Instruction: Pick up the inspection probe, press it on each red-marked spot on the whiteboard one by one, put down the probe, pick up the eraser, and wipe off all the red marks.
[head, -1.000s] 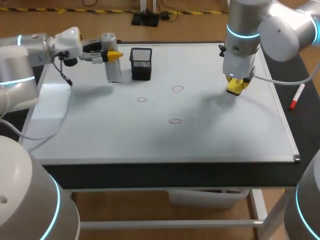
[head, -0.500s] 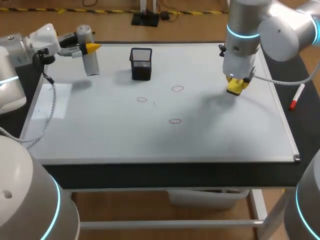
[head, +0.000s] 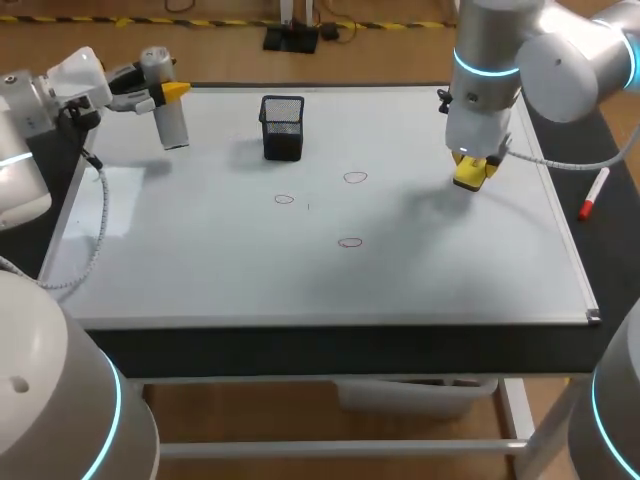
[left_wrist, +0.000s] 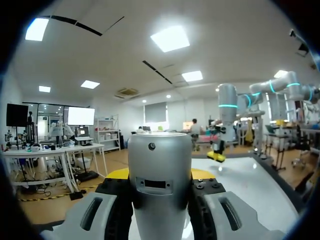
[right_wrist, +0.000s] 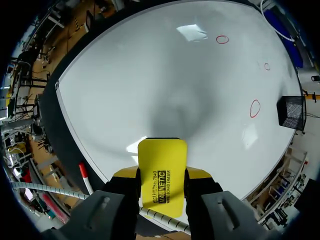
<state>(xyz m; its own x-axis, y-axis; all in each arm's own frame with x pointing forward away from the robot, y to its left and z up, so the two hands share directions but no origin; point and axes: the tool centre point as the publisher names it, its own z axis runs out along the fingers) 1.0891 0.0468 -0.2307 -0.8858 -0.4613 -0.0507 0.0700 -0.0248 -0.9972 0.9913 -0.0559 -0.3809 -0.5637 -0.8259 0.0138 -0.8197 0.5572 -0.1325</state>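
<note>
Left wrist view: silver cylindrical probe (left_wrist: 160, 190) clamped between left fingers (left_wrist: 118, 175). Head view alone places it upright at the whiteboard (head: 450, 270) far-left corner. Right wrist view: right fingers (right_wrist: 125, 174) grip yellow block eraser (right_wrist: 161, 170) above the board. Three red ring marks (head: 349, 242) unwiped.

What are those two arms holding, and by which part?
Left gripper: the silver probe, clamped by its sides in the upper half. Right gripper: the yellow eraser, clamped by its long edges, one end sticking out.
</note>
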